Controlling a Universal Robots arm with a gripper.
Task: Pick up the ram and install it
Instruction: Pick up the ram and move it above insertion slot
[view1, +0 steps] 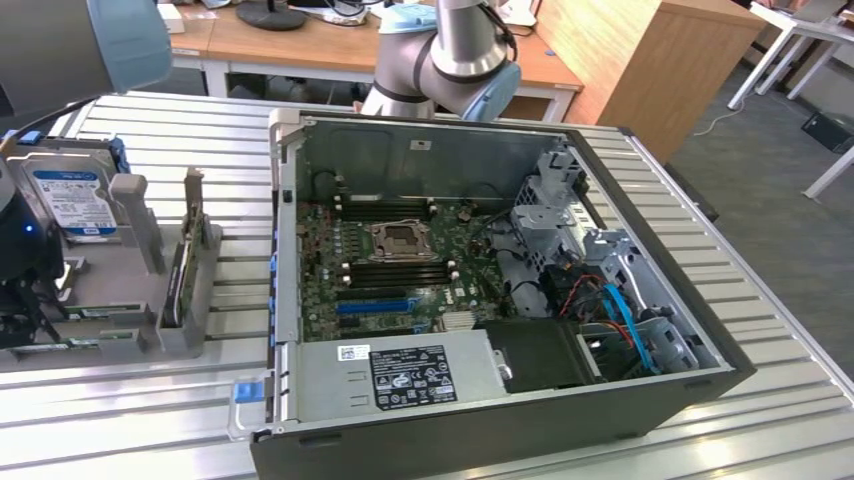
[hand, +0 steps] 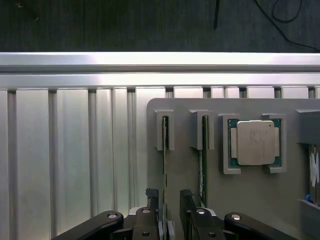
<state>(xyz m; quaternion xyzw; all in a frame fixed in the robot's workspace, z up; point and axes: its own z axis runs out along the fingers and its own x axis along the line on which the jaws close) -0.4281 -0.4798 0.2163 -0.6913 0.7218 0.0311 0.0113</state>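
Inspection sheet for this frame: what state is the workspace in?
Surface: slotted aluminium table.
Job's things: ram on edge in grey fixture; motherboard in open PC case.
Clutter: second stick, CPU, hard drive, all in the fixture.
Grippers: gripper open, straddling the ram.
Cables: blue and red cables inside the case.
Surroundings: wooden desks behind.

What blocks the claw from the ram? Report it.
Nothing visible. The thin green ram stick, on edge in the grey slotted holder, lines up inside the open black claw; a second green board stands just outside it.
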